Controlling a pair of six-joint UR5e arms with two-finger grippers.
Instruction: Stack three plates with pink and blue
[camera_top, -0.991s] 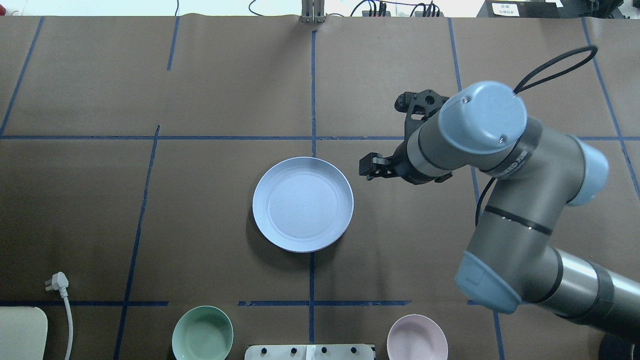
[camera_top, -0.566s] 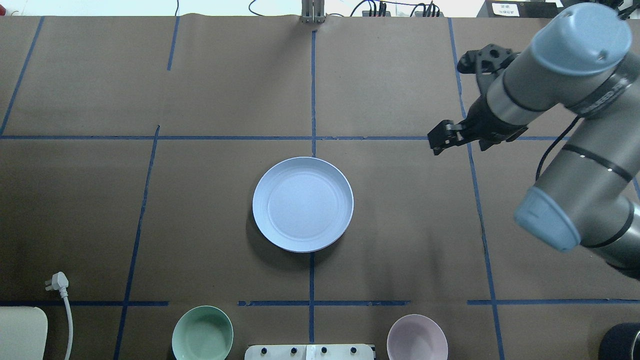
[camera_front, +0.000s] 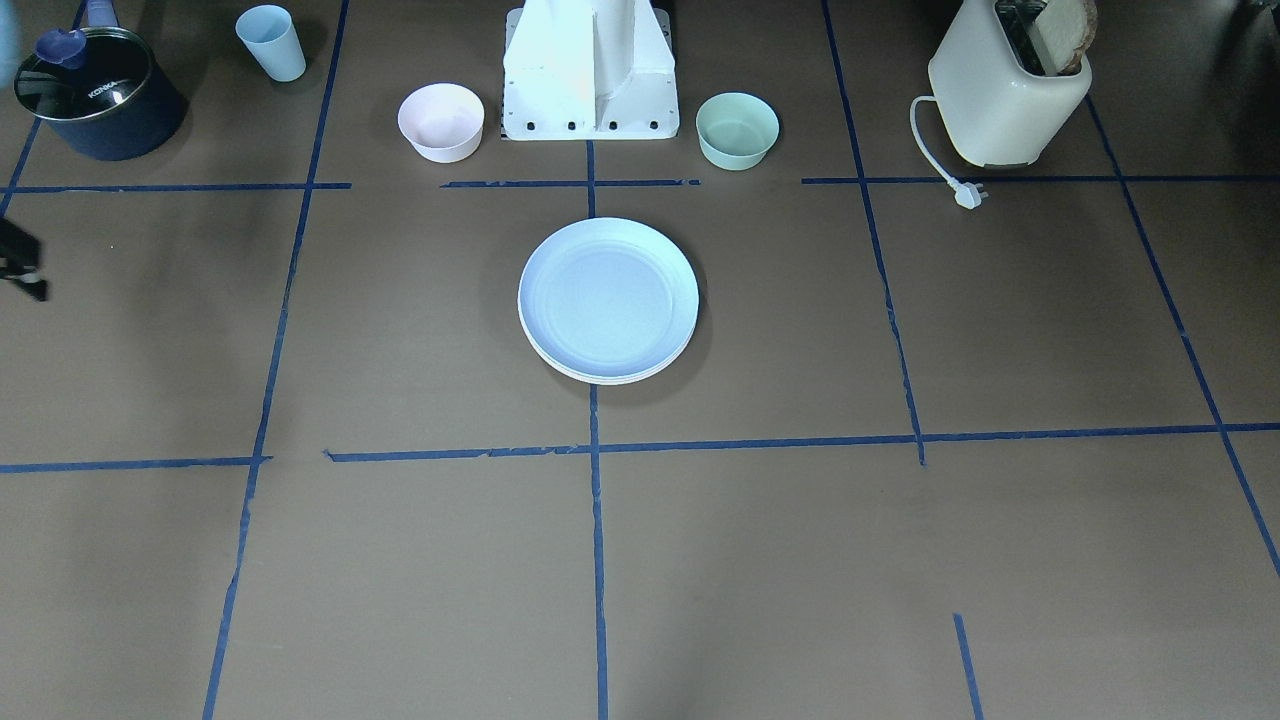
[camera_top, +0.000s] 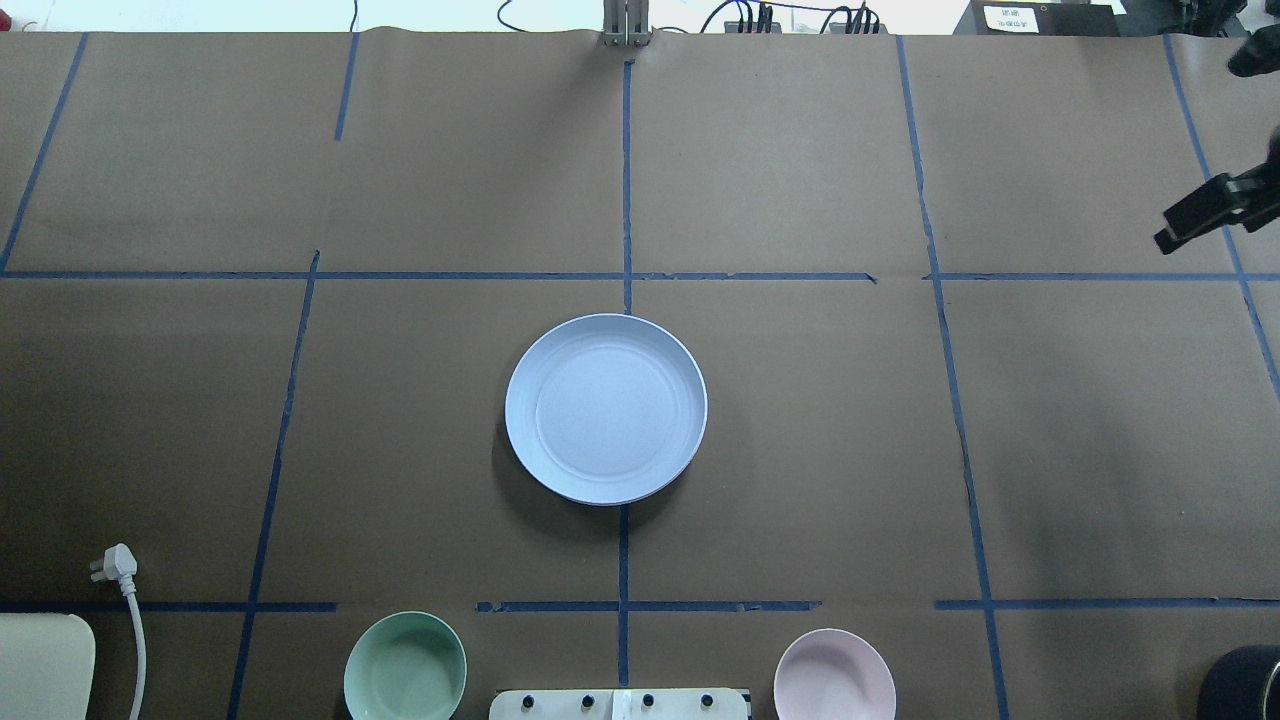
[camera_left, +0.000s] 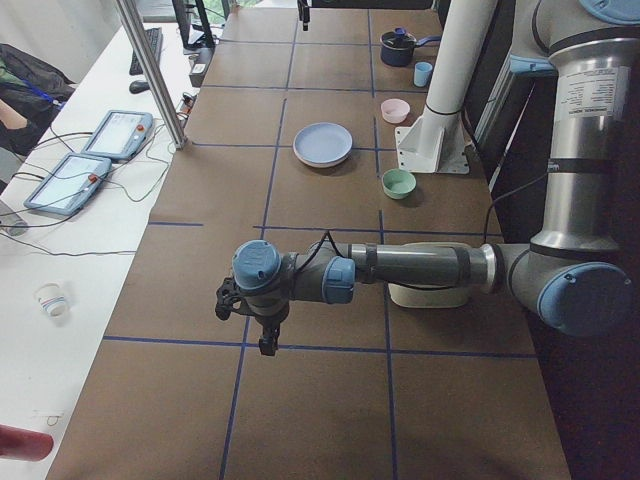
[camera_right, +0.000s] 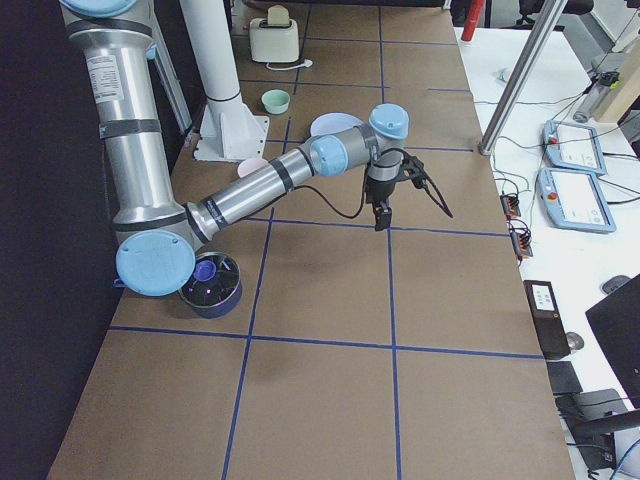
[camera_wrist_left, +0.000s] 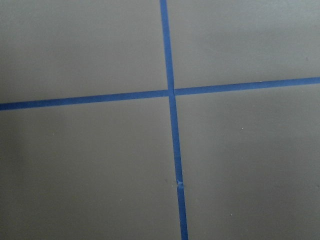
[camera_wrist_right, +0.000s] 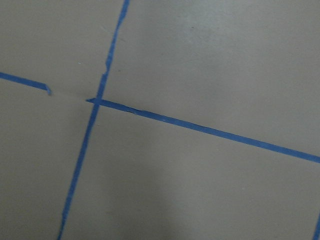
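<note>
The pale blue plate (camera_top: 605, 408) lies on a cream-white plate (camera_front: 600, 378) at the middle of the table (camera_top: 400, 400) (only the lower rim shows). The left end effector (camera_left: 266, 343) hangs far left and the right end effector (camera_top: 1197, 214) far right; I cannot tell whether either is released or clenched.

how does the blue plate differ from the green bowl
Colour: the blue plate is pale blue, the green bowl mint green. Shape: the plate is wide and shallow, the bowl smaller across and deeper. Support: the plate tops a stack, a cream rim showing under it; the bowl stands alone on the table. Both are round, upright and empty.
</note>
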